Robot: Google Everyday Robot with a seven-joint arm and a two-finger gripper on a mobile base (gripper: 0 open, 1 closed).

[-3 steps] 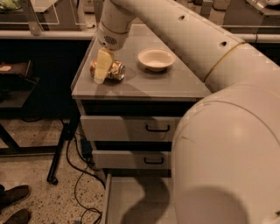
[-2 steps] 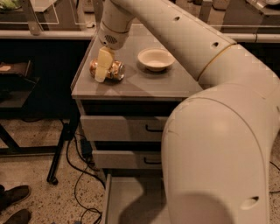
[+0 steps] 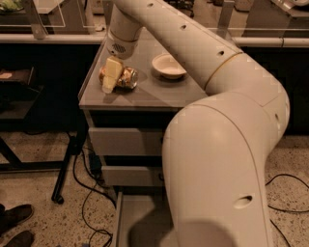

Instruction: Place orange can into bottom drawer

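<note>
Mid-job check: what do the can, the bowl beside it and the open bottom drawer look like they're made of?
The orange can is probably thin metal: it is shiny, with orange-gold glints. It lies on the cabinet top at the tool. The bowl is cream, smooth and matte; it could be ceramic or plastic. The bottom drawer is grey and flat with a dull sheen, which looks like painted sheet metal.

Setting: robotics lab or test workspace.
Floor: speckled terrazzo floor (image 3: 34,159) with loose black cables (image 3: 83,205) trailing across it.
Furniture: grey three-drawer cabinet (image 3: 120,141) with a flat tabletop (image 3: 159,95); black metal table frame (image 3: 68,164) beside it.
Background: long benches fitted with clear panels (image 3: 48,14).
Equipment: large cream robot arm (image 3: 227,144); its gripper (image 3: 110,82) is down at the tabletop's left part, at the orange can (image 3: 127,77).
Personnel: dark shoes (image 3: 14,218) at the lower left edge.
</note>
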